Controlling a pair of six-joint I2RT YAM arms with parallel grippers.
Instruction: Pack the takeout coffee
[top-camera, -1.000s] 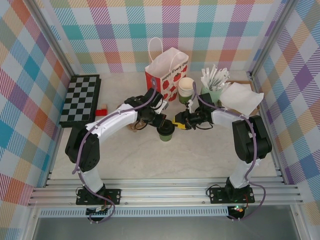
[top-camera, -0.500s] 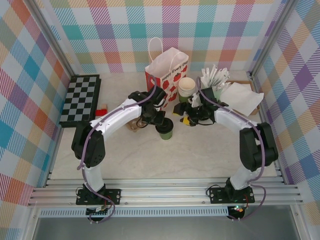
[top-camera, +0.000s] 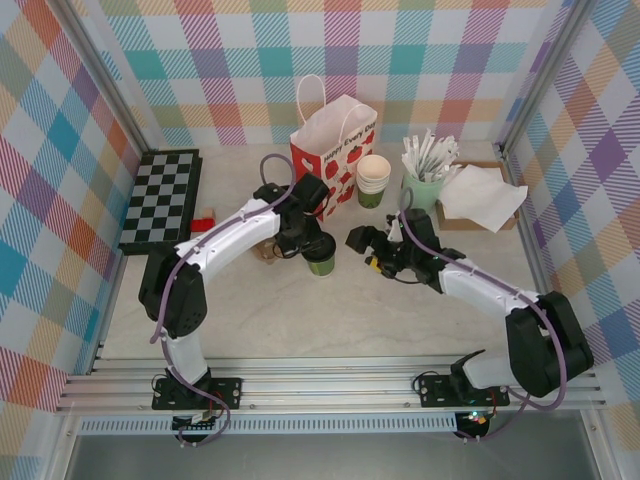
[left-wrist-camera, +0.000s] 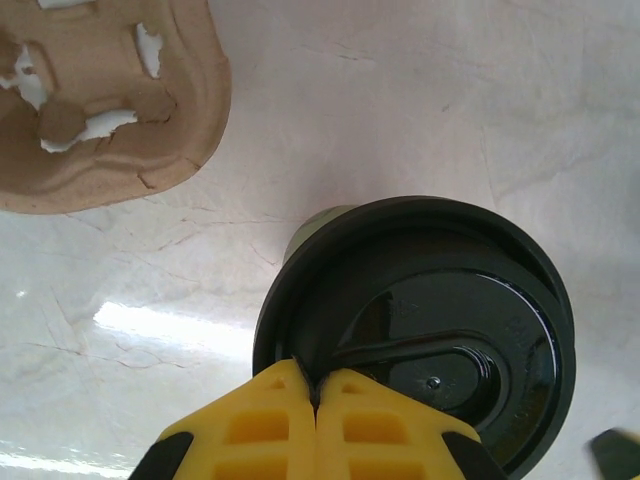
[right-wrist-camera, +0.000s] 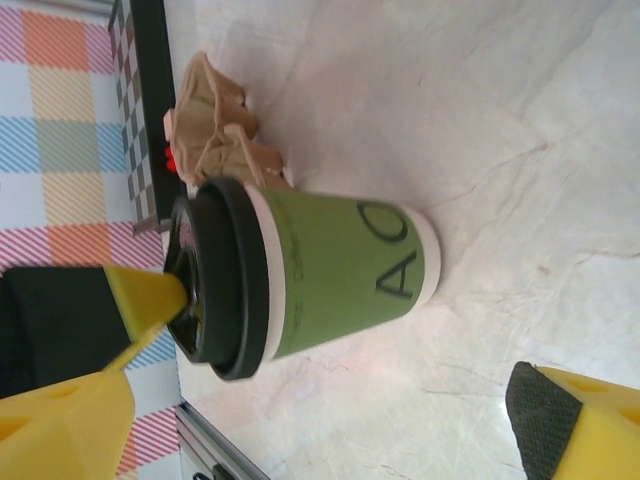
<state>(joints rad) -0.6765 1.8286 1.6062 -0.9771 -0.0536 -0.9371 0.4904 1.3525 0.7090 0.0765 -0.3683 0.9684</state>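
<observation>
A dark green takeout coffee (top-camera: 320, 264) with a black lid (left-wrist-camera: 420, 330) stands mid-table, in front of the white apple-print paper bag (top-camera: 331, 148). My left gripper (top-camera: 312, 247) reaches down from above, and its yellow fingertips (left-wrist-camera: 318, 385) are shut on the near rim of the lid. In the right wrist view the cup (right-wrist-camera: 330, 272) shows side-on with a black letter on its wall. My right gripper (top-camera: 363, 248) hovers just right of the cup, open and holding nothing, its fingers (right-wrist-camera: 580, 425) spread wide. I cannot tell whether the cup's base touches the table.
A brown pulp cup carrier (left-wrist-camera: 100, 100) lies just left of the cup. A stack of lidless cream-rimmed cups (top-camera: 373, 176), a pale green holder of white sticks (top-camera: 428, 172) and napkins (top-camera: 482, 194) sit at the back right. A checkerboard (top-camera: 161, 198) lies at the left.
My right gripper has drawn back from the cup and its arm has swung out to the right. The left gripper has shifted the cup slightly left.
</observation>
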